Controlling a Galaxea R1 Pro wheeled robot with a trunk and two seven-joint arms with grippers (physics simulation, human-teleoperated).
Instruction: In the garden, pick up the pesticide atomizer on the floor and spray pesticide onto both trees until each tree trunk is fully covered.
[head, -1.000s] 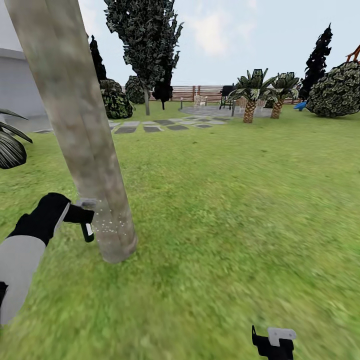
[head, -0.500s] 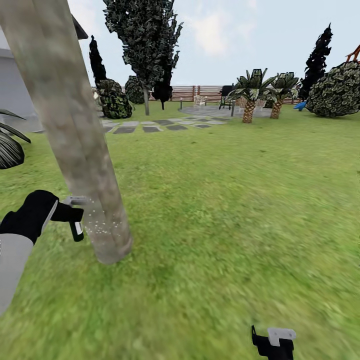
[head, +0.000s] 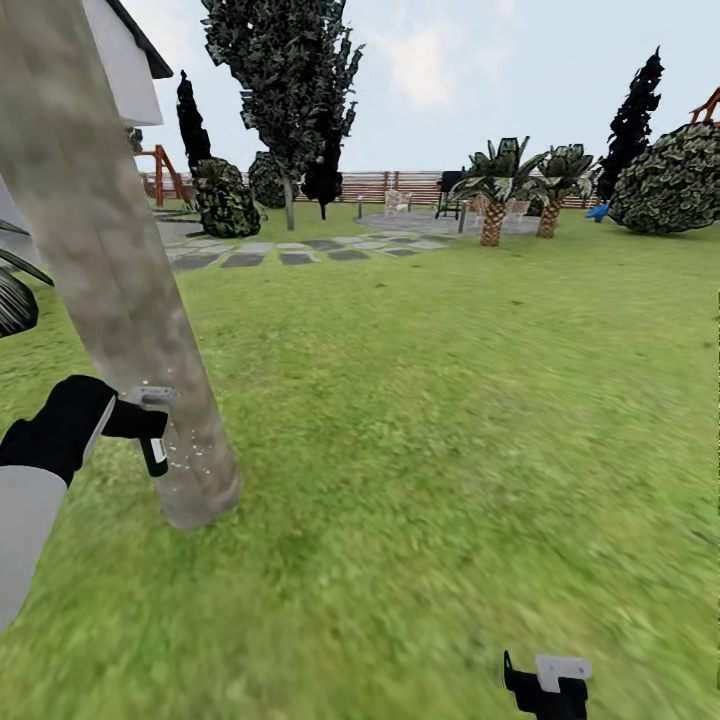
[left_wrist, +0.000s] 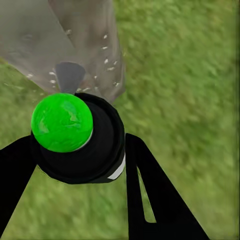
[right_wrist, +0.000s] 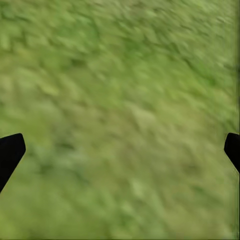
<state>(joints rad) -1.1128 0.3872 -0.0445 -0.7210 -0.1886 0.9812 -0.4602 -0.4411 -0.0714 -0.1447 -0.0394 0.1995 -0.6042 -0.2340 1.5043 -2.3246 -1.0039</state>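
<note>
A thick, mottled grey-brown tree trunk (head: 120, 290) leans across the left of the head view, its base in the grass lawn (head: 430, 400). My left gripper (head: 150, 432) is shut on the pesticide atomizer (head: 153, 450), held right beside the lower trunk. White droplets speckle the bark near the base. In the left wrist view the atomizer (left_wrist: 82, 142) is a black body with a bright green cap between the two black fingers (left_wrist: 150, 195), its nozzle facing the trunk (left_wrist: 85, 40). My right gripper (head: 545, 685) hangs low at the front, open over bare grass (right_wrist: 120, 100).
Grey stepping stones (head: 290, 256) lead to a paved patio with two small palms (head: 495, 190). A tall dark leafy tree (head: 280, 80), round bushes (head: 675, 180) and a reddish-brown slat fence (head: 385, 185) stand at the back. A house corner (head: 125, 70) is at the far left.
The whole picture has shifted, so the camera moved: the trunk now sits further left and the house roof has come into sight. The left gripper still holds the atomizer beside the trunk.
</note>
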